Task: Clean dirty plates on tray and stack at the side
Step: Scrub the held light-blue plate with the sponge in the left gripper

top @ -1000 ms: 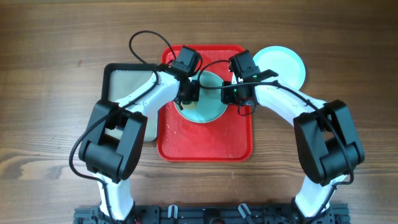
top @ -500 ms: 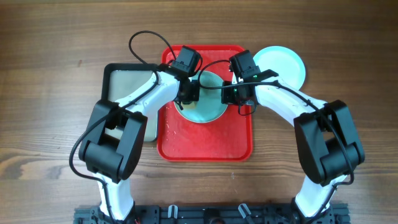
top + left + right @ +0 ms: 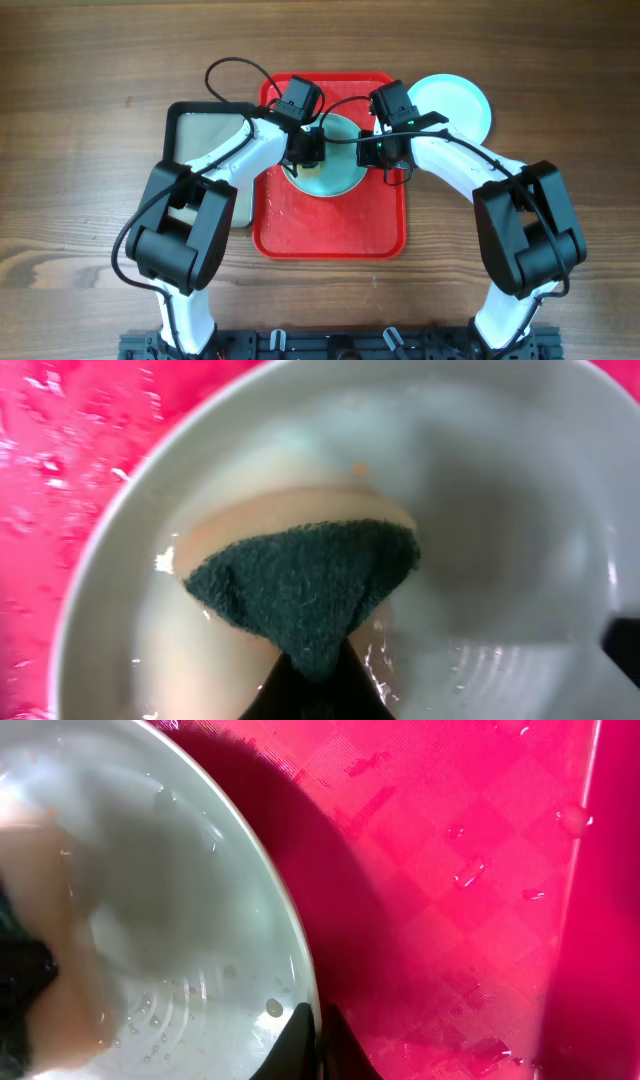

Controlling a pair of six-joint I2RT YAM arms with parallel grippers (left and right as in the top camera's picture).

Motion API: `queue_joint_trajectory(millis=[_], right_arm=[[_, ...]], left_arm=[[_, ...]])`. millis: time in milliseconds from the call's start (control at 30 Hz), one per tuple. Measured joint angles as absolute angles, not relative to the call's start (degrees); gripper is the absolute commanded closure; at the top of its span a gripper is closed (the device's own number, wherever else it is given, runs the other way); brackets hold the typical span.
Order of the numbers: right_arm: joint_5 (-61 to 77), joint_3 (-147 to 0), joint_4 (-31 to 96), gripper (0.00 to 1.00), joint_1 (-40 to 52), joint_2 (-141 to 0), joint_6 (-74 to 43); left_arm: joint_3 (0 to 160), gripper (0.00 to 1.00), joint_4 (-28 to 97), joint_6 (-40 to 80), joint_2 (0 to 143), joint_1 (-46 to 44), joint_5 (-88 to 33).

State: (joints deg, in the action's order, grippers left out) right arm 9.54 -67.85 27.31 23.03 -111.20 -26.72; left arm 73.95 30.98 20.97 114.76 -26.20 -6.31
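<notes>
Right, mid-scrub. The mint plate [image 3: 335, 172] sits on the red tray [image 3: 330, 228], in its far half, with both arms bent over it. The left gripper [image 3: 306, 150] comes in from the plate's left side. Its jaws are pinching a sponge [image 3: 300, 595], green scouring face toward the camera and pale foam behind, pressed onto the plate's inner floor. Likely held low like that so the sponge rubs flat.

There is a water film and droplets on both plate and tray. A tiny orange speck shows near the sponge's top edge in the left wrist view, so I judge the plate not clean yet.

The right gripper [image 3: 386, 150] is at the plate's right rim. In the right wrist view its jaws look pressed thin onto that rim. Likely purpose: to pin the plate so it doesn't slide or spin on the wet tray under the scrubbing.

A second mint plate [image 3: 455, 100] lies on the wooden surface [image 3: 90, 90] just beside the tray's far right corner, partly under the right arm. That reads as the stacking spot. A black-rimmed tray [image 3: 190, 125] sits just left of the red one, partly under the left arm; I can't tell its contents. No white plate is in view.

Judgement: the scrub of this plate is underway, and carrying it over to the second plate is not yet done. Risk: the glossy wet rim could slip out of such a thin pinch.
</notes>
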Motion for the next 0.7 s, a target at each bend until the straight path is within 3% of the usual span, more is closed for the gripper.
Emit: queue_joint_trajectory(millis=[267,300,367,400,500,700], right_arm=[[9.69,-67.83,27.14,0.96,23.05,-111.11,-26.72],[10.04,-67.83,27.09,0.91,23.11,-111.11,-26.7],[10.26,-67.83,27.09,0.67,23.11,-111.11,-26.55],[10.33,-67.83,26.92,0.62,23.11,-111.11,-26.09],[10.31,-67.83,26.44,0.79,23.11,-111.11,-25.67],[10.63,-67.83,26.02,0.76,23.11,-109.95,-24.75]], left_arm=[[71.72,0.96,31.83,20.27,111.61,-26.13,-16.45],[71.42,0.96,32.16,20.27,109.45,-26.13,-16.12],[71.4,0.96,31.92,20.27,102.98,-25.91,-13.23],[71.42,0.96,31.83,20.25,99.7,-25.76,-10.83],[71.42,0.96,31.9,19.62,96.33,-25.76,-3.7],[71.4,0.96,32.18,19.16,97.69,-25.76,-1.06]])
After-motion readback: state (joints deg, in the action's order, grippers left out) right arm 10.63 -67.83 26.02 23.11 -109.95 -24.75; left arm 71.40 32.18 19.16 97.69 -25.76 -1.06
